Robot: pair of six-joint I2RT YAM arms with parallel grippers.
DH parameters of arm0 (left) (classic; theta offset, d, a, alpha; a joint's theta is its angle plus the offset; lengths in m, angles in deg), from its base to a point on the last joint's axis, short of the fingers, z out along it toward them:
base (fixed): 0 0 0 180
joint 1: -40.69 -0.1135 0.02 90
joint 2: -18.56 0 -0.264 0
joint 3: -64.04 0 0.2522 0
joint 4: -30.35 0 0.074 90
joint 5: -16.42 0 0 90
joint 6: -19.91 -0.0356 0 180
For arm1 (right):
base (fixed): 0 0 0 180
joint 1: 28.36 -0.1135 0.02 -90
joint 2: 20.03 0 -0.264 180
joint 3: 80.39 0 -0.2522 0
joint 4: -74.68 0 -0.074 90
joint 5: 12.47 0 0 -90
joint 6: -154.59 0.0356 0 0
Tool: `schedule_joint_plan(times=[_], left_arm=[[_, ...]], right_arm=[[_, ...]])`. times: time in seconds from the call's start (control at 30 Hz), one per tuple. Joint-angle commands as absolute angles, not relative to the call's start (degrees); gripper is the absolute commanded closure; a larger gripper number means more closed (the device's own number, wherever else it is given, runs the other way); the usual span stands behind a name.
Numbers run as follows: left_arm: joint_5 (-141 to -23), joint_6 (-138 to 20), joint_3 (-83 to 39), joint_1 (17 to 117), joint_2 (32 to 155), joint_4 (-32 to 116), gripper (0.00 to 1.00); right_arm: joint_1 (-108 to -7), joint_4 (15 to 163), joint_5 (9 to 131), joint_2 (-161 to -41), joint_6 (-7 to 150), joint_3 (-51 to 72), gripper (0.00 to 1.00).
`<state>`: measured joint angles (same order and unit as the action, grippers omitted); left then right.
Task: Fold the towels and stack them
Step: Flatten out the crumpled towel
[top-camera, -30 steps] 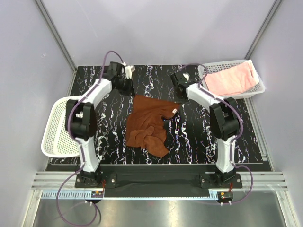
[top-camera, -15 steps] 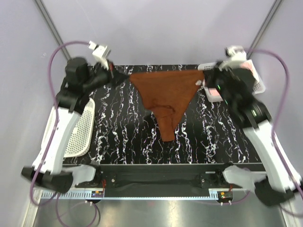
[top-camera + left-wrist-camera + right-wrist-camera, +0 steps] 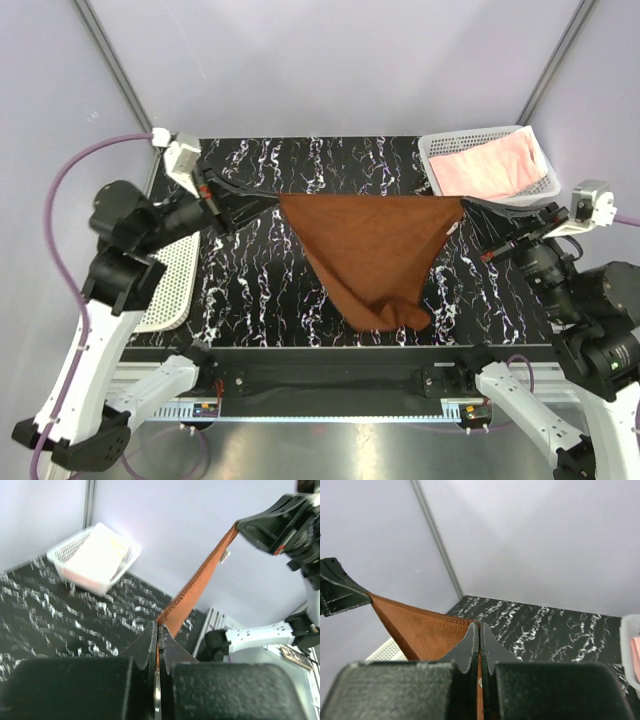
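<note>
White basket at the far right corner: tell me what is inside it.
A pale pink towel lies folded flat inside the basket, filling most of it. Anything beneath the towel is covered and cannot be seen.

rust-brown towel (image 3: 375, 250): matt terry cloth (stitched hem) | table (image 3: 250, 290): glossy black marble-look | basket (image 3: 440, 150): white plastic mesh

Nothing legible here, honestly. The rust-brown towel (image 3: 370, 250) has a little white tag (image 3: 226, 556) at its edge, but whatever's printed on it is way too small to make out in any view. Same story for the pale strip (image 3: 140, 411) with fine tick marks along the near rail and the small stickers (image 3: 207, 407) by the arm bases: there's clearly some marking on them, just no letters or numbers you could actually read.
</note>
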<state>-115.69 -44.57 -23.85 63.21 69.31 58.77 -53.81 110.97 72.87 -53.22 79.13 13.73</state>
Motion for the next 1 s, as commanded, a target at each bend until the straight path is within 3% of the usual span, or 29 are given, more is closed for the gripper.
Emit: schedule_joint_plan(times=[0.0,0.33,0.57,0.73,0.97], left_arm=[[-115.87,-43.55,-29.69,63.45,67.26,58.70,1.00],[-111.47,-49.68,-40.59,63.45,71.38,69.42,1.00],[-101.37,-57.95,-42.71,63.36,80.50,76.02,1.00],[-93.89,-64.28,-45.25,61.17,91.06,73.49,1.00],[-92.66,-66.31,-53.42,53.00,110.56,67.06,1.00]], right_arm=[[-53.58,108.40,69.10,-53.87,81.28,9.13,1.00],[-53.58,100.50,69.26,-55.36,84.54,7.53,1.00],[-53.58,99.88,80.51,-64.05,76.38,9.45,1.00],[-53.32,89.87,87.81,-79.06,70.49,11.41,1.00],[-49.11,77.99,79.48,-103.68,71.88,1.75,1.00]])
